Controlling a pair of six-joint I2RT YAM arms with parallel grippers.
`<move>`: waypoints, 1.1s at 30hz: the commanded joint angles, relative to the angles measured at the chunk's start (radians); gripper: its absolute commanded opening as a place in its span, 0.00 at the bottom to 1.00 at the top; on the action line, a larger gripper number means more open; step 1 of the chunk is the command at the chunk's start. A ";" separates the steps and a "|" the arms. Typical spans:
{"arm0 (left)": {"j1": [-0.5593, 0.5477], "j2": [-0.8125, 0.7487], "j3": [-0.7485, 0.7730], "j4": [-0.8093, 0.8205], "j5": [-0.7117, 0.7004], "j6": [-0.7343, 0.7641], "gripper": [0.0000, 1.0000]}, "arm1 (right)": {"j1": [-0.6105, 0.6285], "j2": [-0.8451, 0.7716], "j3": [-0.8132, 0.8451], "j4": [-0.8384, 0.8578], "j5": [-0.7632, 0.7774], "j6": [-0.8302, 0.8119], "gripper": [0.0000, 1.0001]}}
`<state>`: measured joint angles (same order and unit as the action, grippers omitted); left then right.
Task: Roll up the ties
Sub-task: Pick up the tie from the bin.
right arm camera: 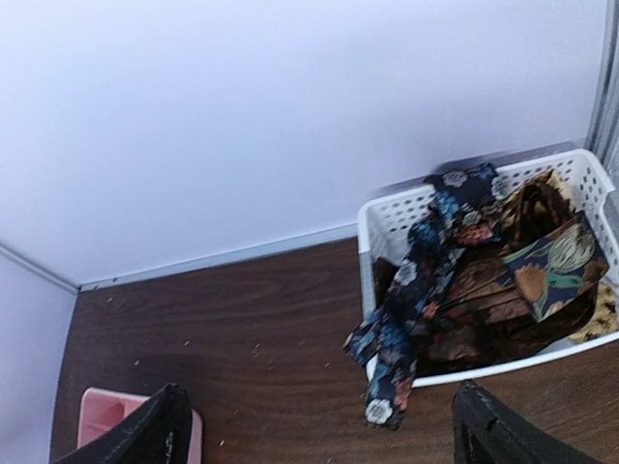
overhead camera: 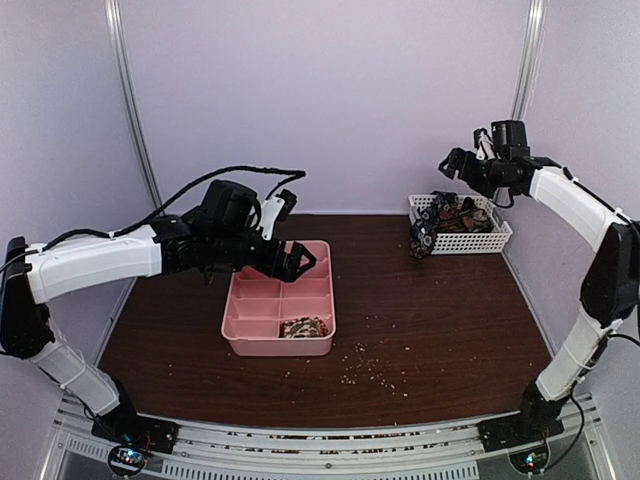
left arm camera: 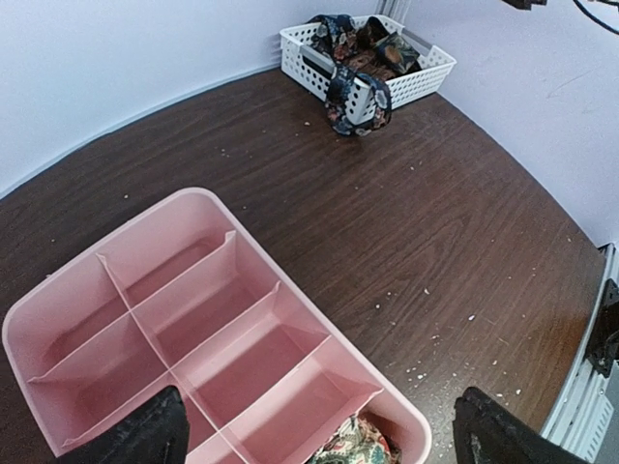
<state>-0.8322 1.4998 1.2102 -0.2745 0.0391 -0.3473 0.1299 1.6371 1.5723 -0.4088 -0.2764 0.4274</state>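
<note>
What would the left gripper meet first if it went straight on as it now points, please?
Probably the pink tray just below the left gripper, near the compartment holding the rolled tie; depth is hard to judge.

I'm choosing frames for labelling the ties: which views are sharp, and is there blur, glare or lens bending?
Top external: evenly lit, no glare, fairly sharp. Left wrist: crisp, but the table edge bows from the wide lens. Right wrist: softest; the ties in the white basket look slightly blurred.
</note>
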 commanded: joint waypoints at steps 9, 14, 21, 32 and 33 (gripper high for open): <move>0.010 -0.060 0.012 -0.058 -0.089 0.029 0.98 | -0.132 0.497 0.546 -0.359 0.275 -0.155 0.92; 0.016 -0.059 0.004 -0.067 -0.100 0.037 0.98 | -0.179 0.616 0.601 -0.370 0.253 -0.162 0.92; 0.022 -0.045 -0.006 -0.068 -0.102 0.043 0.98 | -0.216 0.721 0.653 -0.373 0.256 -0.166 0.91; 0.042 -0.031 -0.005 -0.067 -0.089 0.047 0.98 | -0.218 0.829 0.757 -0.370 0.271 -0.157 0.81; 0.043 -0.030 -0.005 -0.068 -0.086 0.048 0.98 | -0.217 0.832 0.760 -0.367 0.274 -0.157 0.79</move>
<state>-0.8021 1.4616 1.2114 -0.3676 -0.0494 -0.3176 -0.0883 2.4466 2.2944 -0.7784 -0.0387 0.2687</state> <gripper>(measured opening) 0.978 0.824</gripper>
